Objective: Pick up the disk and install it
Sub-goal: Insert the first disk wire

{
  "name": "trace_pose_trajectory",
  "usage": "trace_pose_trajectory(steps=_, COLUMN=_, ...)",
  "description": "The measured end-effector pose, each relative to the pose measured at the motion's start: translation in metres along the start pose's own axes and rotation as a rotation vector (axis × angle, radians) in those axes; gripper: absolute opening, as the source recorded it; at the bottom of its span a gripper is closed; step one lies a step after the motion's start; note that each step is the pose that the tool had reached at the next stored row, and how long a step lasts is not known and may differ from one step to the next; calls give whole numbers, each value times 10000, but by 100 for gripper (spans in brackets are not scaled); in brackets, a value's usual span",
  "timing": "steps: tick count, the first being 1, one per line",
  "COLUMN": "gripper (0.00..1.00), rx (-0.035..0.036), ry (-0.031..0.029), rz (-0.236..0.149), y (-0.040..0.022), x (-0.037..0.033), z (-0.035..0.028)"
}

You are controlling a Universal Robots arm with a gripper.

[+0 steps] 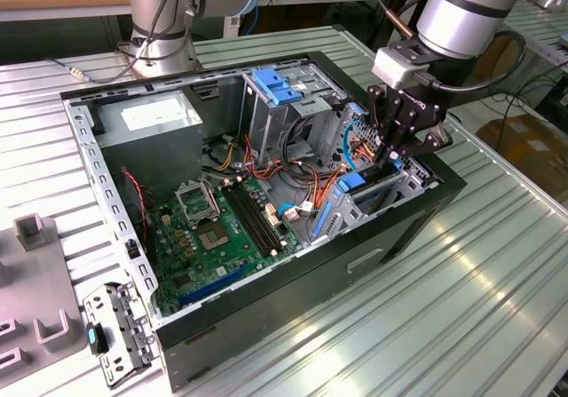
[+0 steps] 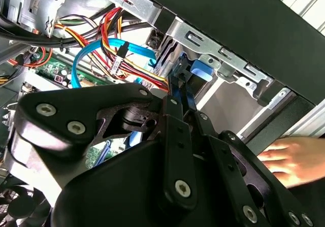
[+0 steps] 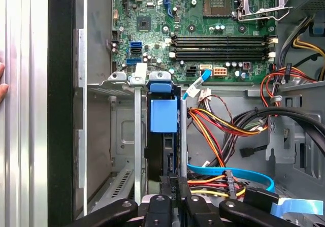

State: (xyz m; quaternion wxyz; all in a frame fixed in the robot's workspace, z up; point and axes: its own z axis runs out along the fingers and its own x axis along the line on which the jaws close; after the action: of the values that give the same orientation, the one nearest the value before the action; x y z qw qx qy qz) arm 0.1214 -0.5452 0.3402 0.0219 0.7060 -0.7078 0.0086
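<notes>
The disk (image 3: 163, 114) stands on edge in a metal bay of the open computer case (image 1: 417, 228). Its blue carrier tab faces up, with the dark drive body below it. In the exterior view the disk (image 1: 353, 182) sits in the bay at the case's right end, right under my gripper (image 1: 390, 153). In both wrist views the black fingers come close together on the drive's upper edge, so my gripper (image 2: 177, 97) (image 3: 172, 185) is shut on the disk (image 2: 200, 69).
Orange, yellow and blue cables (image 3: 218, 125) crowd the space beside the bay. The motherboard (image 1: 217, 228) lies mid-case, and a grey cage with a blue latch bracket (image 1: 273, 86) stands behind it. A hand (image 2: 294, 156) rests outside the case wall. Grey fixtures (image 1: 35, 281) lie at the exterior view's left.
</notes>
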Motion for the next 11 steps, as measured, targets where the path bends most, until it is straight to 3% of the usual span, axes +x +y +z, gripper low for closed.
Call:
trace_pose_trajectory(steps=6, gripper=18, rx=0, ry=-8, rz=0, y=0, x=0, z=3)
trace_pose_trajectory(steps=7, gripper=24, rx=0, ry=-7, rz=0, y=0, x=1, z=-3)
trace_pose_trajectory(steps=10, gripper=24, rx=0, ry=1, rz=0, y=2, x=3, z=-93)
trace_pose_trajectory(steps=11, gripper=24, rx=1, ry=0, rz=0, y=2, x=4, z=-97)
